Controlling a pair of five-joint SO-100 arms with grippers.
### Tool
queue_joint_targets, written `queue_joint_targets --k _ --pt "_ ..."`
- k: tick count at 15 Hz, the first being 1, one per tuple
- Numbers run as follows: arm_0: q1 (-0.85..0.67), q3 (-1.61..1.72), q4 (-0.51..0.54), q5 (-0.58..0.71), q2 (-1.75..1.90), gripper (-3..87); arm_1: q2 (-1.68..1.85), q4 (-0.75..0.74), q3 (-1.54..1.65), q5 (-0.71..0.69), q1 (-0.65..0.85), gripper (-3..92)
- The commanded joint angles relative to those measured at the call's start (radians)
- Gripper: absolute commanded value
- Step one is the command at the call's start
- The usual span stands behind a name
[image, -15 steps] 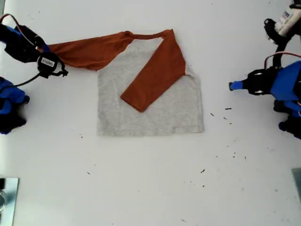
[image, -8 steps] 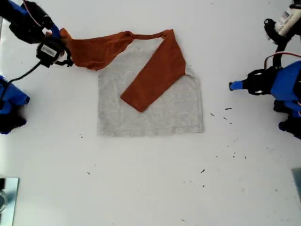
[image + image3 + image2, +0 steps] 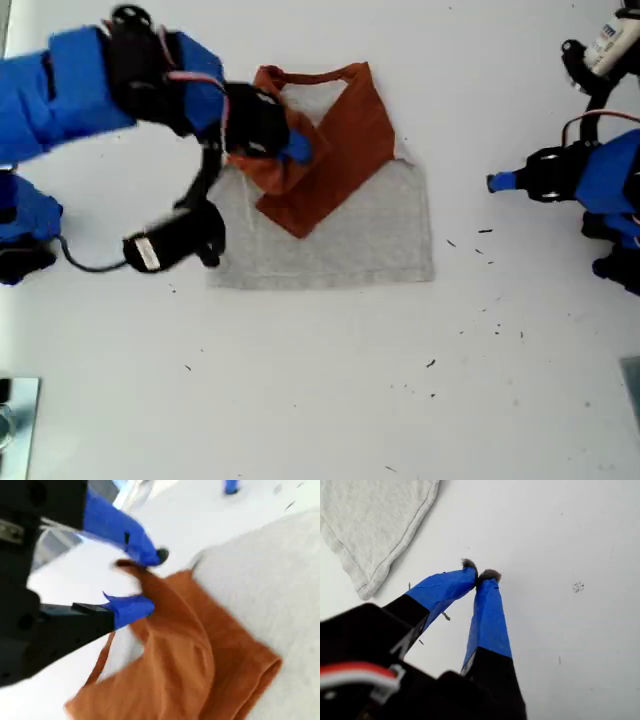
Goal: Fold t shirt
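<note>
**Inspector:** State the shirt's position.

**Operator:** The shirt (image 3: 340, 235) lies flat on the table (image 3: 330, 400), grey body spread, collar edge farthest from the exterior camera. One sleeve (image 3: 345, 140) is laid diagonally across the body, cuff near the shirt's middle. The other sleeve (image 3: 272, 170) is bunched over the shirt's collar-side corner, on the exterior view's left.

**Inspector:** Why bunched?

**Operator:** My second gripper (image 3: 295, 150) hangs above that part of the shirt with the sleeve end at its jaws. The second wrist view shows the orange cloth (image 3: 190, 660) draping from the gripper (image 3: 154, 580) onto the grey body (image 3: 280, 580). I judge the sleeve is carried inward so that it crosses the first one.

**Inspector:** Grip condition?

**Operator:** The jaws stand somewhat apart with the cloth tip between them. The picture is blurred; I cannot tell whether they pinch it or merely bracket it.

**Inspector:** And the other tool?

**Operator:** My first gripper (image 3: 493, 182) sits off the shirt, apart from its edge on the exterior view's right. Its fingertips (image 3: 468, 566) meet with nothing between them, over bare table, a shirt corner (image 3: 375, 520) nearby. I judge it is parked clear so the cloth is not disturbed.

**Inspector:** Finding?

**Operator:** Sleeve folding is partly done; the body fold is not yet begun. Risk: the bunched sleeve may land crumpled, not flat, and need smoothing.
</note>
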Motion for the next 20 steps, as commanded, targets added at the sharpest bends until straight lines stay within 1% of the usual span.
queue_joint_targets --k 1,2,3,4,5,6,7,8,9,10,11,12,13,14,15,16,17,18,19,20 --pt "0.152 -0.232 -0.028 0.100 -0.064 28.9 0.018 0.012 0.055 0.015 0.003 3.5" --pt "0.141 -0.207 0.015 0.063 -0.044 18.7 0.018 0.014 0.055 0.020 0.003 3.5" --pt "0.107 -0.164 0.086 0.034 -0.009 18.9 0.018 0.015 0.055 0.021 0.003 3.5" --pt "0.078 -0.086 0.129 0.029 0.048 18.5 0.018 0.015 0.055 0.023 0.005 3.5" --pt "0.055 0.038 0.133 0.032 0.120 17.4 0.018 0.017 0.055 0.025 0.005 3.5" --pt "0.029 0.222 0.104 -0.002 0.207 14.9 0.018 0.017 0.055 0.026 0.005 3.5" --pt "-0.008 0.460 0.044 -0.083 0.313 6.9 0.018 0.017 0.055 0.029 0.000 3.5" --pt "-0.055 0.744 -0.061 -0.170 0.451 -0.2 0.018 0.017 0.054 0.038 -0.006 3.5" --pt "-0.094 1.026 -0.201 -0.229 0.609 -0.2 0.014 0.017 0.048 0.052 -0.015 3.5" --pt "-0.127 1.221 -0.265 -0.233 0.721 -0.3 -0.002 0.011 0.035 0.080 -0.043 3.5" --pt "-0.160 1.318 -0.256 -0.261 0.753 2.2 -0.038 0.009 -0.009 0.120 -0.077 3.5" --pt "-0.150 1.333 -0.229 -0.291 0.762 -0.3 -0.129 0.017 -0.106 0.132 -0.087 3.4" --pt "-0.109 1.301 -0.222 -0.273 0.795 -0.3 -0.313 0.040 -0.268 0.124 -0.086 3.5" --pt "-0.072 1.207 -0.155 -0.262 0.811 -0.3 -0.555 0.077 -0.483 0.114 -0.091 4.2" --pt "-0.032 1.104 -0.075 -0.273 0.828 15.6 -0.773 0.132 -0.701 0.114 -0.123 17.1" --pt "0.031 1.019 -0.041 -0.267 0.853 31.1 -0.917 0.164 -0.874 0.118 -0.170 29.5" --pt "0.091 0.956 -0.026 -0.273 0.859 32.5 -1.045 0.204 -1.009 0.127 -0.212 33.9" --pt "0.144 0.950 -0.040 -0.285 0.859 33.5 -1.135 0.213 -1.089 0.158 -0.258 33.8" --pt "0.193 0.991 -0.092 -0.307 0.845 33.7 -1.216 0.184 -1.121 0.196 -0.304 33.7" --pt "0.238 1.058 -0.167 -0.339 0.825 34.1 -1.296 0.141 -1.134 0.235 -0.350 33.6"
